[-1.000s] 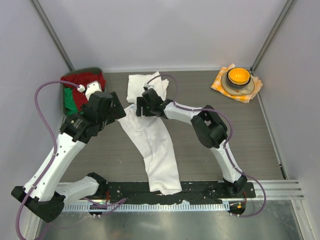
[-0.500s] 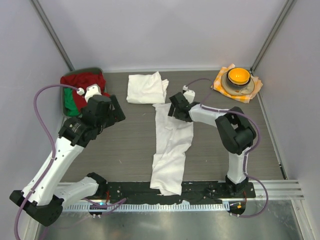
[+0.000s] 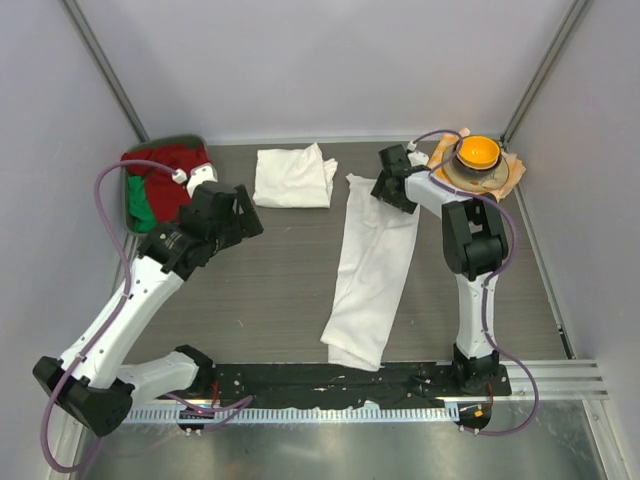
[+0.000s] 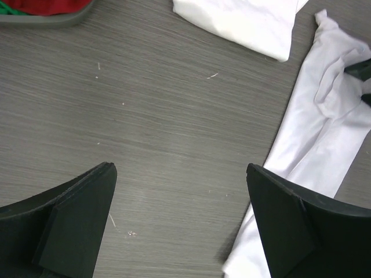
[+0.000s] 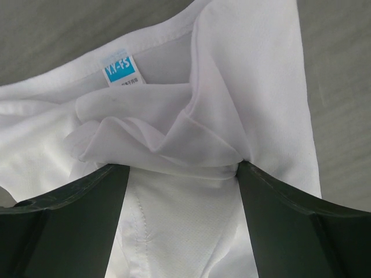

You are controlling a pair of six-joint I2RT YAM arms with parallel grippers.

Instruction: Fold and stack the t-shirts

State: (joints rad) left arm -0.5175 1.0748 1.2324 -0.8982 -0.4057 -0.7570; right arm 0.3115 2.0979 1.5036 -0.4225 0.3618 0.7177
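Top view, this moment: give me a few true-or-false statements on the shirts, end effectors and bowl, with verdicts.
1. The left end effector grips a shirt. False: it is open over bare table.
2. A folded shirt lies left of the long shirt. True.
3. The right end effector is at the long shirt's near end. False: it is at the far, collar end.
4. The bowl sits on a checked cloth. True.

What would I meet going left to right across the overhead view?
red and green clothes → folded white t-shirt → long white t-shirt → orange bowl on a checked cloth
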